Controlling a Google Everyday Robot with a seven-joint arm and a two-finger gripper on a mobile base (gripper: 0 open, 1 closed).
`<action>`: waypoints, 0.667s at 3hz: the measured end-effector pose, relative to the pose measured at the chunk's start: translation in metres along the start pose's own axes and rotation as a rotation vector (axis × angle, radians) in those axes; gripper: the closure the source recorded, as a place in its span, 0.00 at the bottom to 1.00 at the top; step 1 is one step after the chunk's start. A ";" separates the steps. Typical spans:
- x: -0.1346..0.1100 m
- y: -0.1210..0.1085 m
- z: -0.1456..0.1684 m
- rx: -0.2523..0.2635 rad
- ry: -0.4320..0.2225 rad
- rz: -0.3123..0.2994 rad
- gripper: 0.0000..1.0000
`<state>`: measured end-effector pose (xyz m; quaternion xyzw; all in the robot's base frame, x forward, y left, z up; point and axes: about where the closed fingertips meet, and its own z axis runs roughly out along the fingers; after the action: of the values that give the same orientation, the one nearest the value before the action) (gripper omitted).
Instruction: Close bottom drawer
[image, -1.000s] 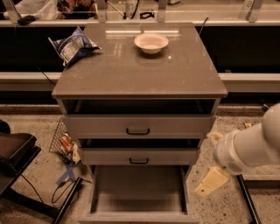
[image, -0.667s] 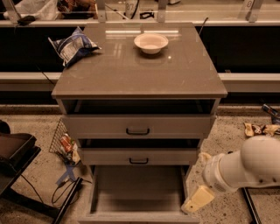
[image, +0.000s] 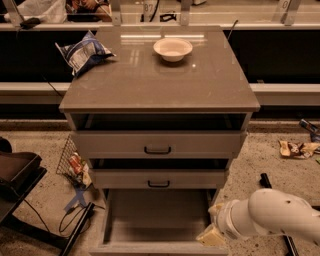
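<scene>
Below, shallow smooth grey-beige box-shaped bottom drawer (image: 156, 217) seen pulled out toward camera, flat front running left-right. Cream gripper (image: 212, 235) held beside right front corner; it is partly open and empty.

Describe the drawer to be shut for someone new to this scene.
Find the grey-beige cabinet with a bowl on top. Under the top drawer and middle drawer sits the bottom drawer, nearest the floor. It alone is pulled far out, inside showing, with the gripper at its right front corner.
</scene>
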<state>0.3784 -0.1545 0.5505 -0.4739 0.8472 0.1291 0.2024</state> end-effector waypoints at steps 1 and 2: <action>-0.001 -0.001 0.002 0.007 -0.004 0.004 0.59; -0.002 0.000 0.002 0.009 -0.002 0.000 0.83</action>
<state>0.3795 -0.1520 0.5496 -0.4729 0.8476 0.1258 0.2053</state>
